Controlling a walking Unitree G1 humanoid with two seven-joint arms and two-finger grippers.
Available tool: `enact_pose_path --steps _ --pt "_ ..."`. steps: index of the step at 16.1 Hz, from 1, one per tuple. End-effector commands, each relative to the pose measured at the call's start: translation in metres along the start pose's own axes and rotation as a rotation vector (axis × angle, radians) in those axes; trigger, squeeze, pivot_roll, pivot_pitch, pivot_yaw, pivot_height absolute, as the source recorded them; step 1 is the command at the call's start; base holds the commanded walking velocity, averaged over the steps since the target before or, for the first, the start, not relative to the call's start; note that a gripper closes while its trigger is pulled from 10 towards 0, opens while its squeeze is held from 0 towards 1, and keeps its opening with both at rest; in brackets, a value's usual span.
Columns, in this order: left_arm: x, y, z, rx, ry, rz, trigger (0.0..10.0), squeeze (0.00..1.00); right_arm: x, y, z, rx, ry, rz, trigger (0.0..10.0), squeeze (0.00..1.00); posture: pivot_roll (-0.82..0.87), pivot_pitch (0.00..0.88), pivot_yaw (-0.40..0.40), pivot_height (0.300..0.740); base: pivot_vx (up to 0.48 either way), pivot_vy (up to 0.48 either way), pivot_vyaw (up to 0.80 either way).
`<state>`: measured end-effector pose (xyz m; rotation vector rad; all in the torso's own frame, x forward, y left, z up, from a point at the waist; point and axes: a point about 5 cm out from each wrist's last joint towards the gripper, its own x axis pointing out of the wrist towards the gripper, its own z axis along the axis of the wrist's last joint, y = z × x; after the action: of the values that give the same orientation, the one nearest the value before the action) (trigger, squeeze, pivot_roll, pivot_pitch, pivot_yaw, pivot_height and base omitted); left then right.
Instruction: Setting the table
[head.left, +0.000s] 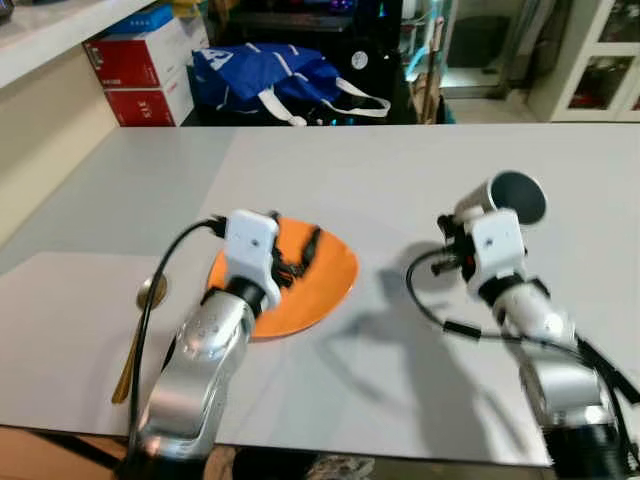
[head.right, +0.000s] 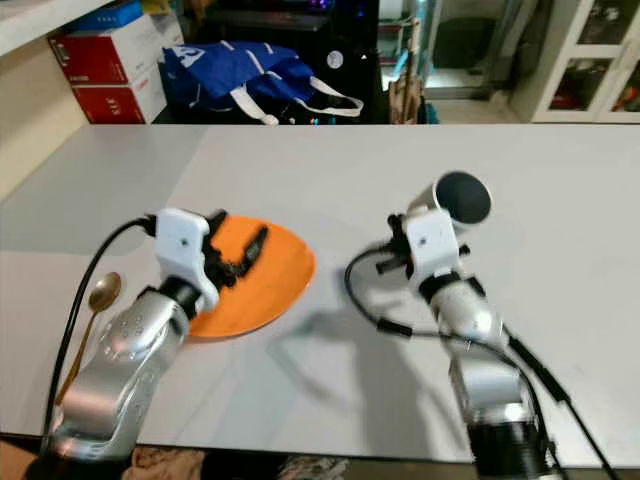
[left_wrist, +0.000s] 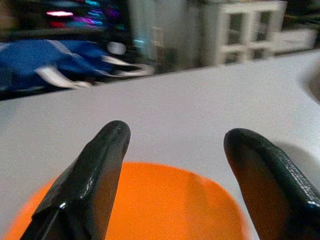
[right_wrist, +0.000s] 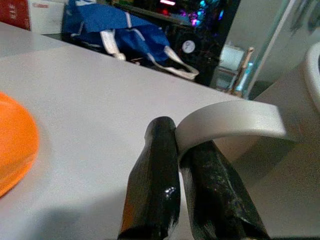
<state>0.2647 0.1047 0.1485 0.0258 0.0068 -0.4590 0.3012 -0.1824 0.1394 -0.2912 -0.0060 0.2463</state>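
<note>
Right pincer (right_wrist: 192, 192) clamped on handle of white ceramic mug (head.left: 500, 200), mid-right of frame, tipped, mouth toward upper right | left pincer (left_wrist: 175, 175) gaping over round orange plastic plate (head.left: 320, 275), left-centre of grey surface (head.left: 400, 160) | gold metal spoon (head.left: 140, 330) lower left, long axis toward near edge, left arm nearer.

Left gripper (left_wrist: 175, 175) open w/ fingers (left_wrist: 85, 185) over orange plate (left_wrist: 170, 205) on white table (left_wrist: 190, 105).

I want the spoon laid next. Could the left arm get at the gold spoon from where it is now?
Probably yes. The left gripper hangs open over the orange plate, holding nothing, and the gold spoon lies on bare table just to the plate's left, beside that arm. It would have to pull back first.
</note>
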Motion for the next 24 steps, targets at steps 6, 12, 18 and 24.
enact_pose_path --steps 6,12,18,24 --pt "-0.034 -0.015 -0.013 0.026 0.113 -0.190 10.0 0.00 0.050 -0.018 -0.008 0.076 0.027 0.069 10.0 0.00 -0.04 0.005 0.007 0.740 0.000 0.000 0.00" --pt "-0.024 -0.012 0.029 -0.146 -0.012 -0.129 10.0 0.00 0.075 0.021 -0.006 0.078 0.024 0.261 10.0 0.00 0.00 0.007 -0.015 0.740 0.000 0.000 0.00" --pt "-0.036 -0.015 0.000 0.000 0.062 -0.140 10.0 0.00 0.072 0.015 -0.025 -0.018 0.122 0.257 10.0 0.00 0.03 0.039 -0.035 0.740 0.000 0.000 0.00" --pt "-0.052 -0.004 -0.037 0.261 0.023 -0.161 10.0 0.00 0.080 0.017 -0.018 -0.079 0.103 0.176 10.0 0.00 0.05 0.032 -0.025 0.740 0.000 0.000 0.00"
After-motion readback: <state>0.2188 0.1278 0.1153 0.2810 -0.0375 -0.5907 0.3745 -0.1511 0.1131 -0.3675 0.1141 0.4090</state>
